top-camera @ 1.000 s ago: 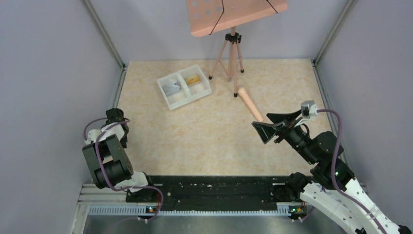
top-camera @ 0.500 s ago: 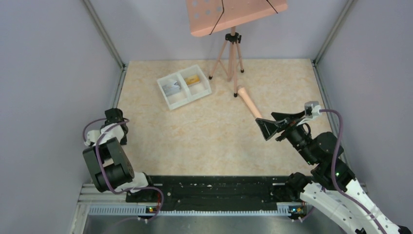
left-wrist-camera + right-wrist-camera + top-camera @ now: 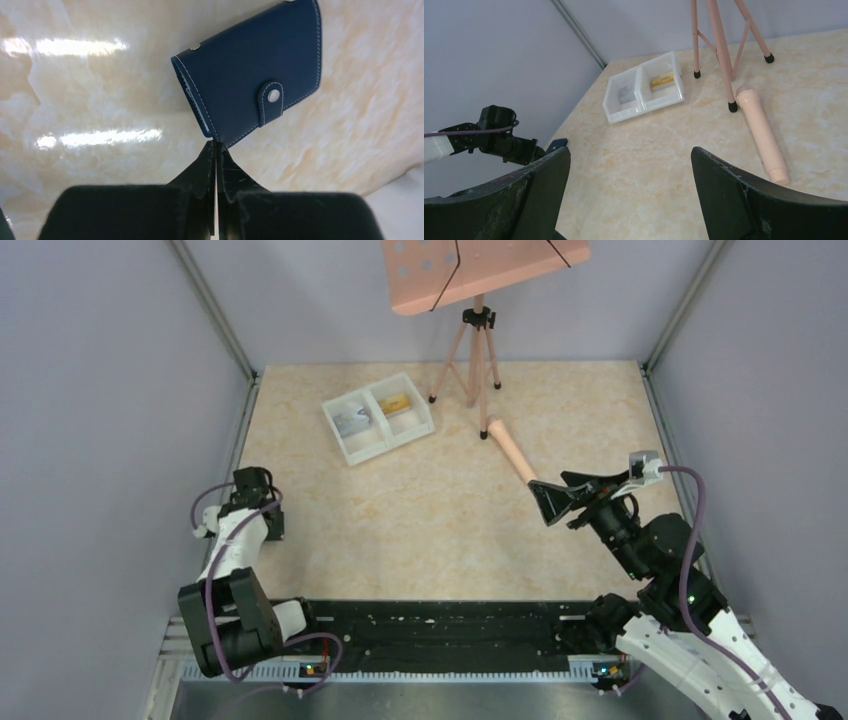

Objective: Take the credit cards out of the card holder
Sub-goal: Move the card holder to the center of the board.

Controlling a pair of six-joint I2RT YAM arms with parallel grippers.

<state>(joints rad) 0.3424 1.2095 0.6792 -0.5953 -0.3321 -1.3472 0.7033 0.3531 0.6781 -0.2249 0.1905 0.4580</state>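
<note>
Just ahead of left gripper (image 3: 216, 149): card holder (image 3: 250, 80) (folded).

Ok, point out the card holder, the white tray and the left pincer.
card holder (image 3: 245, 75), left wrist view, middle of its blue cover.
white tray (image 3: 392, 445), top view, its near wall.
left pincer (image 3: 216, 150), left wrist view, between the shut fingertips.

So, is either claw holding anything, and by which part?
Right claw open, empty. Left claw shut, tips at the wallet's near corner; whether it pinches that corner cannot be told.
</note>
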